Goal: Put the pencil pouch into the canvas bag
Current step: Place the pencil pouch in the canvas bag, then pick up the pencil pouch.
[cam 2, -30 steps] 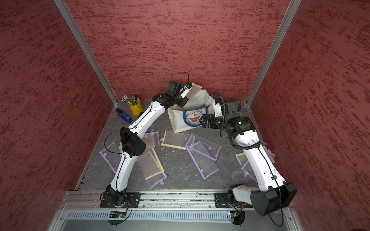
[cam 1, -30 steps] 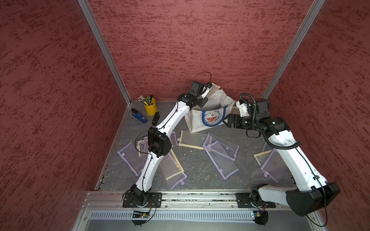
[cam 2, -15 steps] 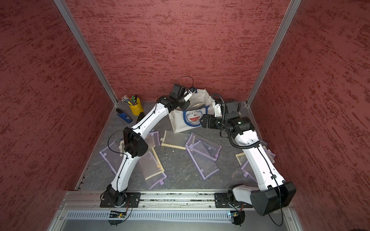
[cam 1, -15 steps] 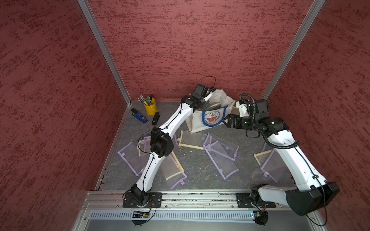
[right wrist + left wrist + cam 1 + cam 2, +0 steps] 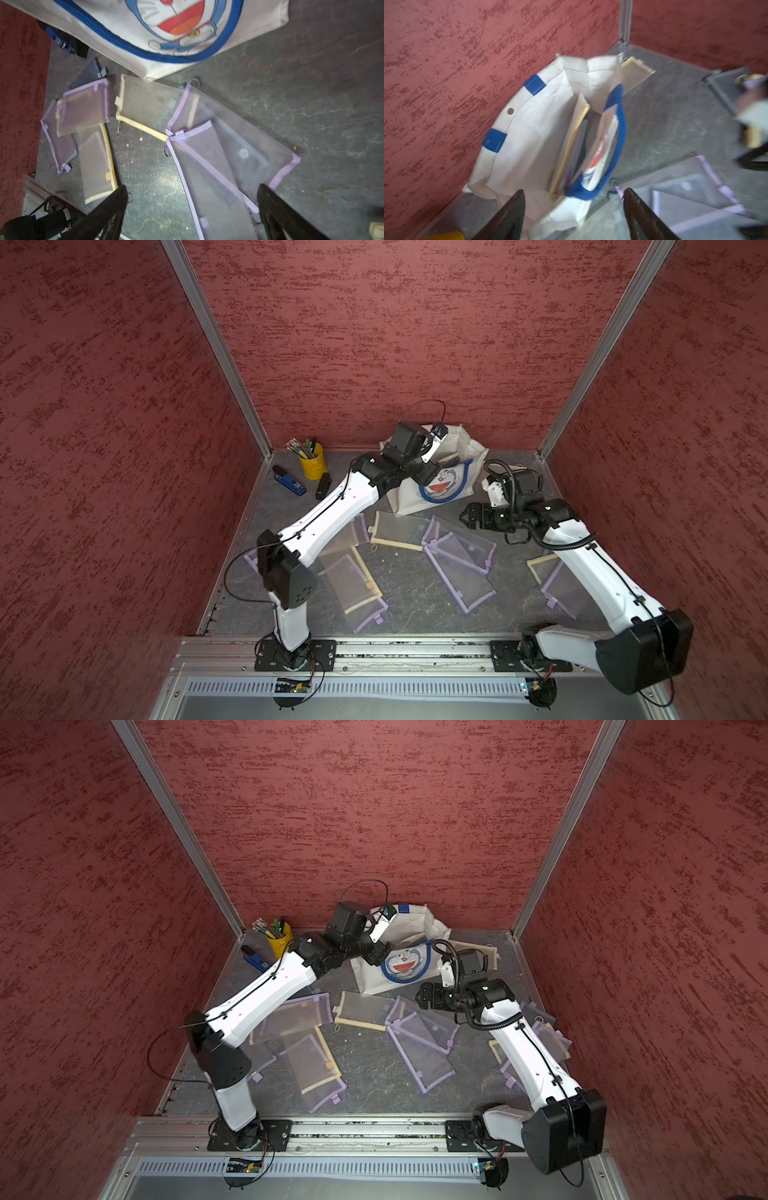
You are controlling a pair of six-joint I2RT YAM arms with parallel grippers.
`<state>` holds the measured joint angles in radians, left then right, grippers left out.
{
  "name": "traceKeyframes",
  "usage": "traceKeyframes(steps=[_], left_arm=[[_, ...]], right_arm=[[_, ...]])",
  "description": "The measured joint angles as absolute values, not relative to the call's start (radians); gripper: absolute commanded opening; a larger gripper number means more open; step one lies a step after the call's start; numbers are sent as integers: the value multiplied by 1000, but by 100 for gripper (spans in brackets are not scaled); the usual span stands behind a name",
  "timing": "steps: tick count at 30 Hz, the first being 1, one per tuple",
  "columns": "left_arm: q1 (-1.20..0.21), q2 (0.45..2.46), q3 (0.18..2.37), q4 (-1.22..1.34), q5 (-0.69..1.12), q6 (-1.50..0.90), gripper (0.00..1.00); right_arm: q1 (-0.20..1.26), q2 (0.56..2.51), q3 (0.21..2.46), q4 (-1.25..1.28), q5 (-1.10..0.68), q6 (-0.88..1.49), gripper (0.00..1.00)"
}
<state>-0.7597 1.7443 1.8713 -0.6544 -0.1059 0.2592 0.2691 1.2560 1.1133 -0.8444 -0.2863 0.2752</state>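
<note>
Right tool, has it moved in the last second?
Yes. In a top view the right tool has pulled back from the canvas bag toward the front rail.

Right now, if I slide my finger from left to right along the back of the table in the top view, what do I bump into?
Blue gadget → yellow pen cup → canvas bag with the cat face. The left claw hangs open over the bag, so I left it out.
</note>
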Motion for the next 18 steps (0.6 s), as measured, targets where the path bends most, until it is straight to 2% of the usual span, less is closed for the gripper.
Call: traceKeyframes(steps=[3,8,13,18], left_arm=[[-843,1575,1684,-612,-84,149,82],[-893,1436,1335,-498,38,-150,83],[-906,1454,1013,-340,148,-452,85],[-909,1547,920,-219,205,-645,84]], right_arm=[[268,1260,1020,-812,-328,280,94],[268,1309,916,-744,-390,286,91],[267,1377,860,-694,-416,287,91],[267,1457,831,-671,-426,287,91]])
